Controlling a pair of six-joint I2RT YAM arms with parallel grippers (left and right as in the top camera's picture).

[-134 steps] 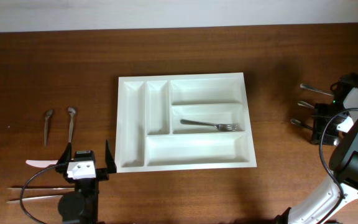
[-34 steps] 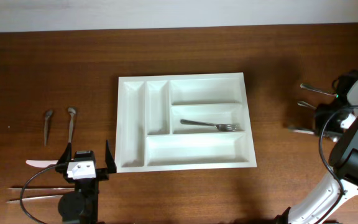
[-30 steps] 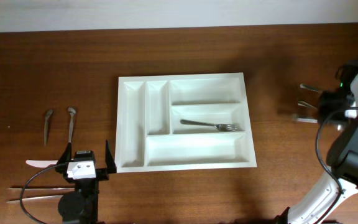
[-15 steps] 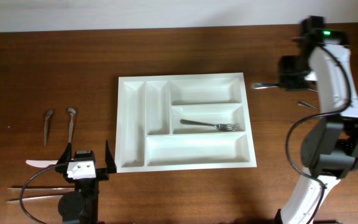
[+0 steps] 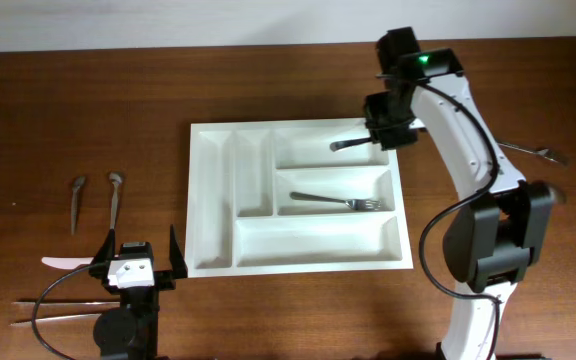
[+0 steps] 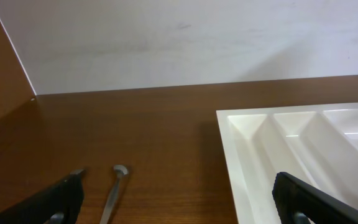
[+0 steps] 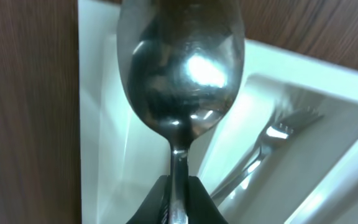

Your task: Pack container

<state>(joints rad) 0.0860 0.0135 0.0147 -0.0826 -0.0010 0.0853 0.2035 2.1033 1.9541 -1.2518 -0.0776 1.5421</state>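
The container [image 5: 313,240] is a white compartmented tray in the middle of the table. One fork [image 5: 340,201] lies in its middle crosswise compartment. My right gripper [image 5: 375,138] hangs over the tray's far right corner, shut on the handle of a spoon [image 5: 348,144] that points left above the top crosswise compartment. In the right wrist view the spoon [image 7: 181,68] sticks out of the gripper [image 7: 179,200] over the container [image 7: 104,124], with the fork [image 7: 277,142] below. My left gripper [image 5: 138,262] stands open and empty left of the tray, the container [image 6: 260,162] showing at its right.
Two spoons [image 5: 78,198] [image 5: 116,193] lie on the table at far left, one spoon [image 6: 114,193] showing between my left fingers. A pale knife [image 5: 66,263] and thin sticks [image 5: 58,300] lie at the front left. Another utensil [image 5: 530,151] lies at far right.
My right arm has swung from the far right of the table, carrying the spoon leftward to above the tray's top compartment. The left arm has not moved.
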